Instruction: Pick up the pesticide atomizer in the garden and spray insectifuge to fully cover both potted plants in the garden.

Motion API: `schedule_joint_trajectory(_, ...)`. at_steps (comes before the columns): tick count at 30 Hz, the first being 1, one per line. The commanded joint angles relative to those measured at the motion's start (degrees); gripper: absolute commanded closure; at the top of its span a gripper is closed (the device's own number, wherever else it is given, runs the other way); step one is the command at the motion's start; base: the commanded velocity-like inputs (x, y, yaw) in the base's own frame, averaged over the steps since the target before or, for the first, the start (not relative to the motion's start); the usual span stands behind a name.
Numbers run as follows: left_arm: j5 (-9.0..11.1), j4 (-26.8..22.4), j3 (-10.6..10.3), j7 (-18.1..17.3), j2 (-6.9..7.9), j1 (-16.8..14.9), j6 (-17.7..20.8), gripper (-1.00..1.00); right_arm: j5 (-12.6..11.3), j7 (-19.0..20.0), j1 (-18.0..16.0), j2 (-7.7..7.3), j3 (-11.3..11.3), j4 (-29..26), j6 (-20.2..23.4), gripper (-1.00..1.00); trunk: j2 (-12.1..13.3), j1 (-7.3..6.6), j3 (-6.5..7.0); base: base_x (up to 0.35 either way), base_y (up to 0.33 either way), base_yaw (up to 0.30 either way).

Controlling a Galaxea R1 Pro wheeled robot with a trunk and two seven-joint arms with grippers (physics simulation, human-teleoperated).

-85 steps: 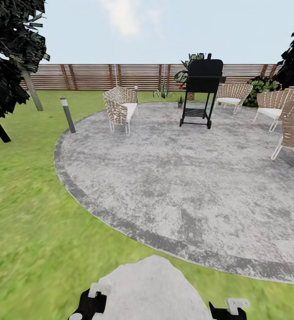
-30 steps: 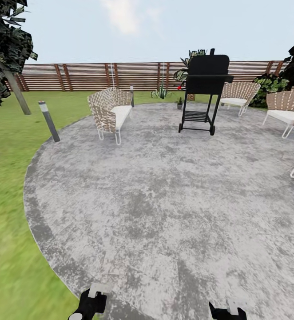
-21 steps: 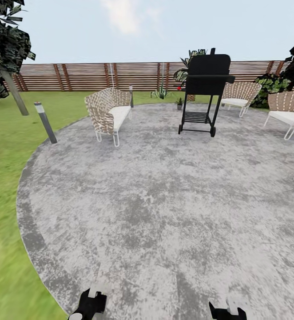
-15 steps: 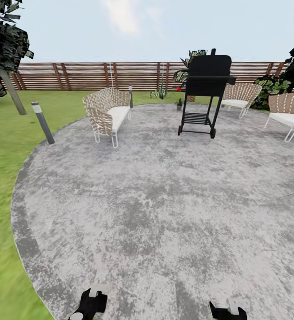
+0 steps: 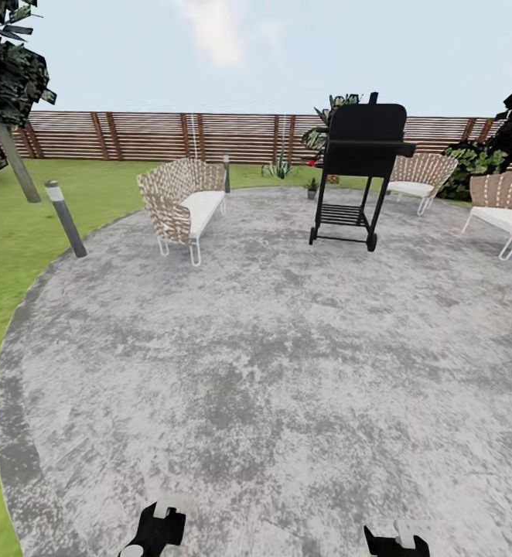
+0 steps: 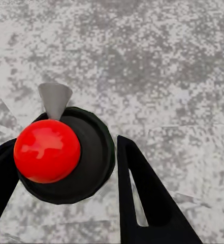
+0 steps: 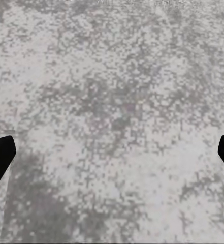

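Your slim dark pesticide atomizer with the glossy red ball top point(image 6: 47, 151) and grey cone nozzle sits between the two black fingers point(image 6: 142, 203) of your left gripper point(image 6: 66, 175) — clamped on the bottle, seen from above over grey mottled stone paving point(image 6: 157, 66). Your right gripper point(image 7: 112, 152) has its black fingertips point(image 7: 0, 155) spread wide at the frame edges, nothing between them, only paving below.

In the head view both grippers, left point(image 5: 157, 526) and right point(image 5: 399, 538), hang low over the round grey stone patio point(image 5: 271, 348). Take the black wheeled barbecue grill point(image 5: 360, 166) as landmark: one small green potted plant point(image 5: 312, 186) stands just left of it on the far patio edge, and beyond that a spiky green plant point(image 5: 278, 165) on the lawn — too small to tell if it is the second potted plant. A tiny red spot beside the grill's left side is unclear. Left of the grill is a woven beige lounge chair with a white cushion point(image 5: 180, 205), further left a grey bollard lamp post point(image 5: 64, 218) at the patio rim, on green lawn point(image 5: 24, 224). Right of the grill, two more woven chairs point(image 5: 420, 176) and a dark-leaved shrub point(image 5: 472, 162). Behind the grill — a brown slatted wooden fence point(image 5: 155, 137).
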Motion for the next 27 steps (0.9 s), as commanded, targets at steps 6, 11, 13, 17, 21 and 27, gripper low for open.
schedule_joint_trajectory(6,0.52,0.06,-0.50,0.24,0.00,-0.04,-0.22,1.00,-0.62,0.30,-0.04,-0.02,0.43,0.06,-0.19,-1.00,-0.02,0.03,-0.05,0.334,-0.088,0.000)
schedule_joint_trajectory(11,0.56,0.06,-0.50,0.26,-0.01,-0.04,-0.22,1.00,-0.62,0.30,-0.04,-0.02,0.43,0.06,-0.19,-1.00,-0.02,0.03,-0.05,0.334,-0.076,0.000)
schedule_joint_trajectory(13,0.56,0.06,-0.50,0.26,0.00,-0.04,-0.22,1.00,-0.62,0.30,-0.04,-0.02,0.43,0.06,-0.20,-1.00,-0.02,0.03,-0.05,0.334,-0.016,0.000)
schedule_joint_trajectory(17,0.55,0.06,-0.50,0.26,0.00,-0.04,-0.22,1.00,-0.62,0.30,-0.04,-0.02,0.43,0.06,-0.18,-1.00,-0.02,0.03,-0.05,0.334,-0.003,0.000)
schedule_joint_trajectory(21,0.53,0.06,-0.50,0.26,0.00,-0.04,-0.22,1.00,-0.62,0.30,-0.04,-0.02,0.43,0.05,-0.20,-1.00,-0.02,0.03,-0.05,0.334,0.000,0.000)
schedule_joint_trajectory(27,0.56,0.06,-0.50,0.26,0.00,-0.04,-0.22,1.00,-0.62,0.30,-0.04,-0.02,0.42,0.06,-0.20,-1.00,-0.02,0.03,-0.05,0.335,0.000,0.000)
